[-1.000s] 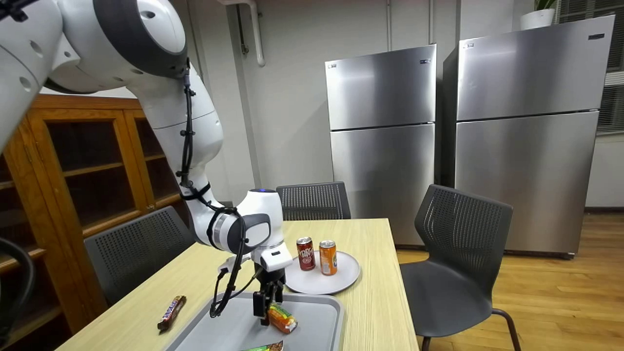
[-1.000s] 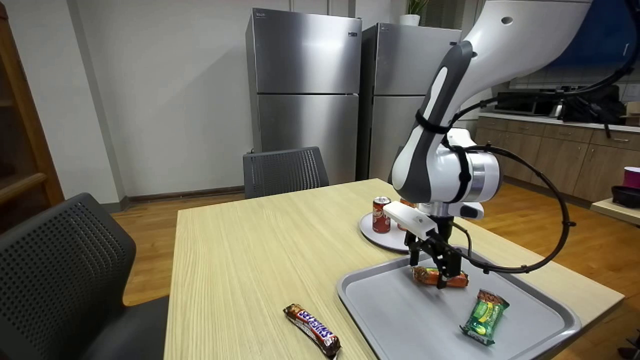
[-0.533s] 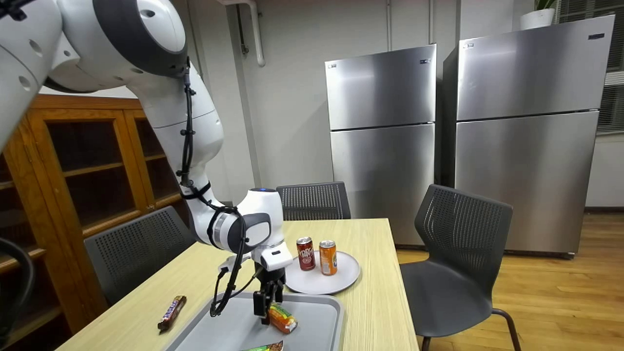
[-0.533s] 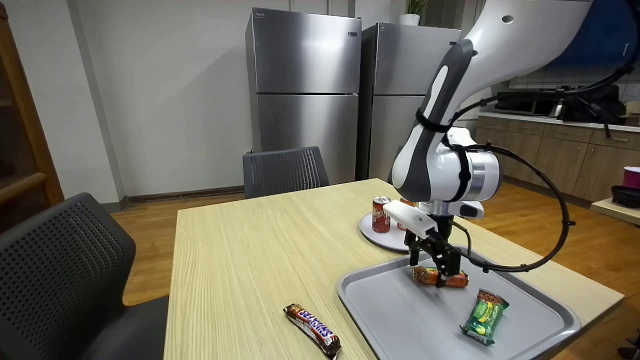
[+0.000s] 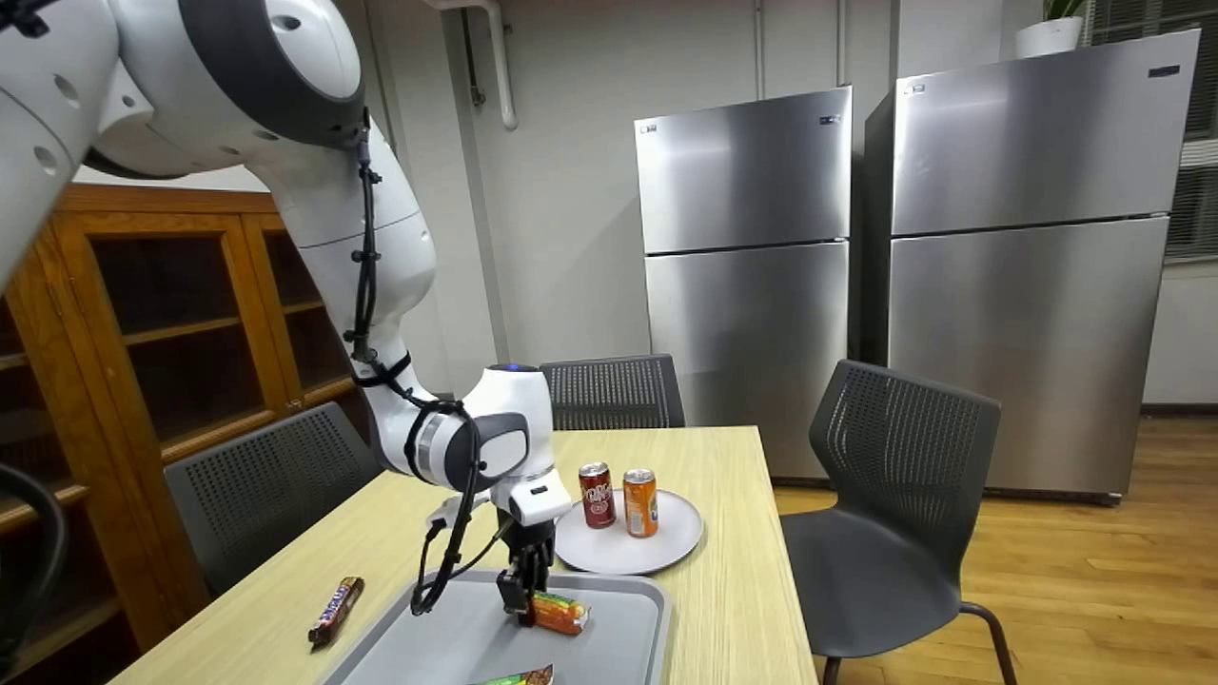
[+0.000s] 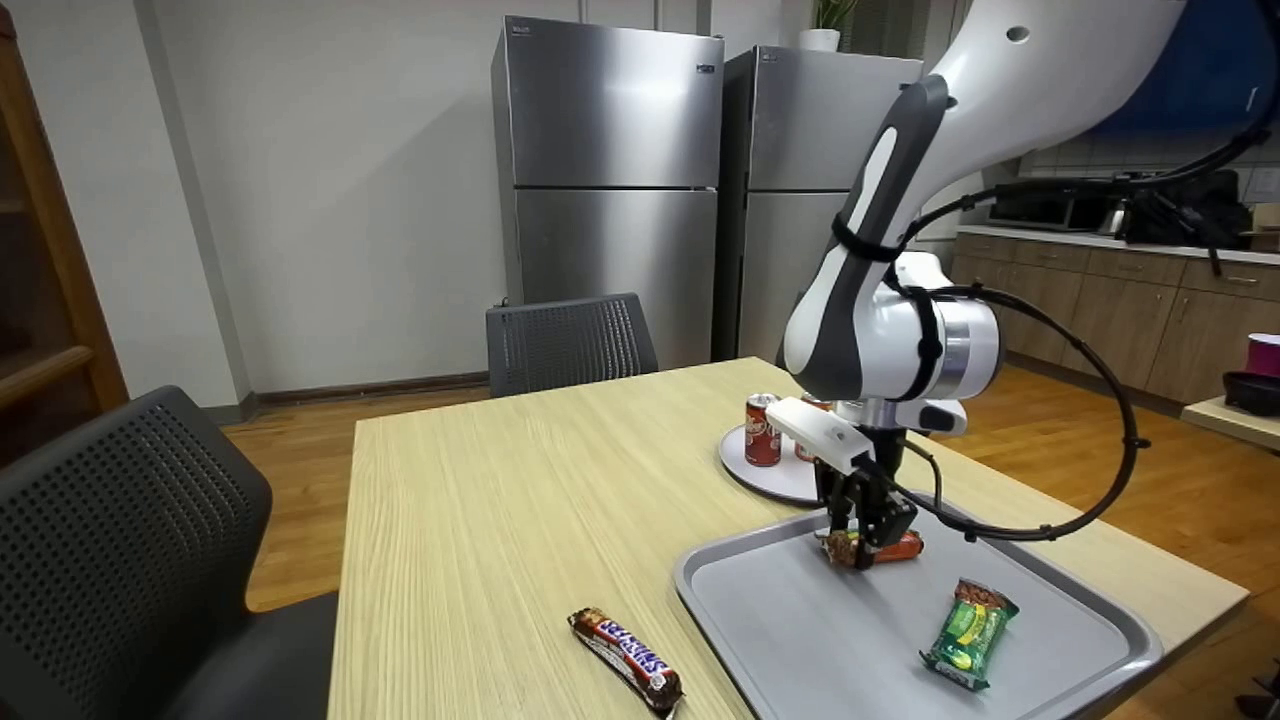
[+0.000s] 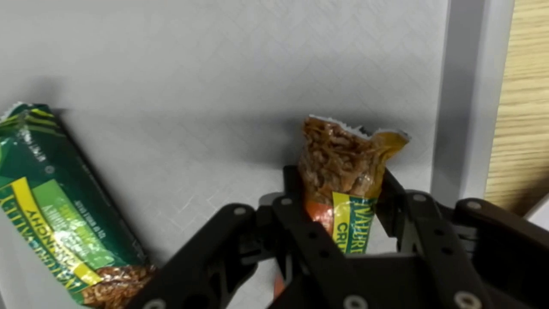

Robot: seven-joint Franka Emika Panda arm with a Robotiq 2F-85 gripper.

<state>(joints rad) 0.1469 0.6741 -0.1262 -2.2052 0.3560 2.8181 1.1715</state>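
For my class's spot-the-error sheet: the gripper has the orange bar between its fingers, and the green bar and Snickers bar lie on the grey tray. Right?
Not quite: the Snickers bar lies on the table, beside the grey tray, as both exterior views show. The gripper has the orange bar between its fingers, and the green bar lies on the tray.

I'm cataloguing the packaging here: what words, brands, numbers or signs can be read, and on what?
"SNICKERS": brown bar
"NATURE VALLEY": green packet
"CRUNCHY": green packet
"CRU": orange packet, rest hidden by the gripper
Too small or blurred to read surely: red can, orange can, fridge badges, other packet print.
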